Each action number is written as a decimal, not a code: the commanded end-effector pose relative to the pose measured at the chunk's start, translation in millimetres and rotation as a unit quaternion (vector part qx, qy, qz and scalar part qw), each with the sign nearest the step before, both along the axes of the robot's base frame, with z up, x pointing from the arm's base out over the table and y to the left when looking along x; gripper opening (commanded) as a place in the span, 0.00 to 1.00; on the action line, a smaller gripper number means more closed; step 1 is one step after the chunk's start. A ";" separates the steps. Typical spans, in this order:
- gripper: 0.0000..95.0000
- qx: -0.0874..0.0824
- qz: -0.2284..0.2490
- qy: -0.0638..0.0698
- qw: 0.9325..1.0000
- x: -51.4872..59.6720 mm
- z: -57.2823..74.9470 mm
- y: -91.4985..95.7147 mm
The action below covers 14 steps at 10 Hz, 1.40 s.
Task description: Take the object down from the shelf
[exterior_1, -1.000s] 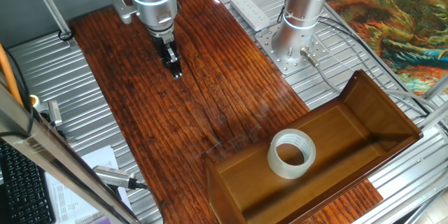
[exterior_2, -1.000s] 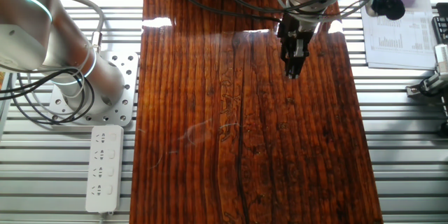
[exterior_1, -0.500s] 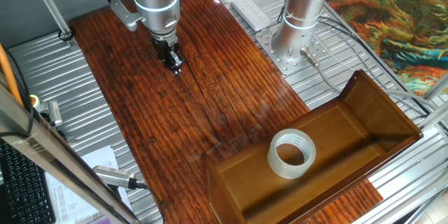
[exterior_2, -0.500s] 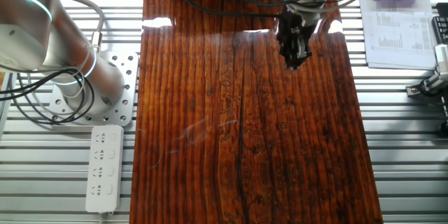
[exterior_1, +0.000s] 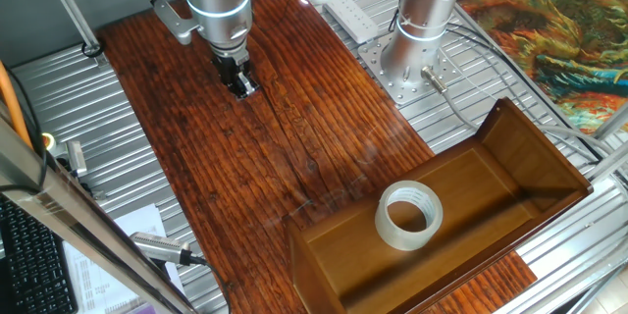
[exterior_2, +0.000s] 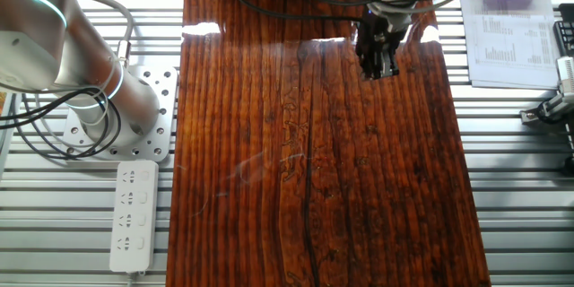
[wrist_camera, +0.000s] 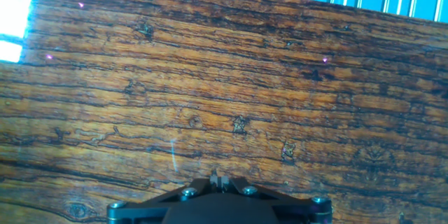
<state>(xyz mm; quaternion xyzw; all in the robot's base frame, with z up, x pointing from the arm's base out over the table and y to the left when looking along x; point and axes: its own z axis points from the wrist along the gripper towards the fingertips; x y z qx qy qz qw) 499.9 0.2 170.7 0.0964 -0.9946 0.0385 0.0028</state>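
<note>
One gripper (exterior_1: 241, 86), fingers apparently pressed together, empty, well apart from tape (exterior_1: 409, 216) in shelf (exterior_1: 549, 157). Risk: clipping shelf wall on approach.

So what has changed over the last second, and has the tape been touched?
Only the claw moved: it sank a little and turned at the wrist over the bare end of the table, empty and far from the tape. It is now shut. The tape roll lies flat in the wooden tray exactly as before, untouched.
</note>
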 end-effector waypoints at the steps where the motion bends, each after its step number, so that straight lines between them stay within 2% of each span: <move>1: 0.00 0.001 0.000 0.000 1.000 -0.5 0.8 0.5; 3: 0.00 0.002 0.000 0.000 1.000 -1.1 2.3 3.5; 5: 0.00 0.003 -0.003 -0.002 1.000 -2.6 5.3 14.7; 7: 0.00 0.010 -0.006 -0.001 1.000 -5.9 9.8 30.7; 10: 0.00 0.006 -0.020 0.000 1.000 -8.5 7.5 57.5; 11: 0.00 0.001 -0.026 0.003 1.000 -8.6 6.9 59.6; 12: 0.00 -0.010 -0.024 -0.001 1.000 -8.6 6.9 59.6; 13: 0.00 -0.029 -0.014 -0.003 0.999 -8.6 6.9 59.6; 14: 0.00 -0.033 0.002 -0.001 0.999 -8.6 6.9 59.6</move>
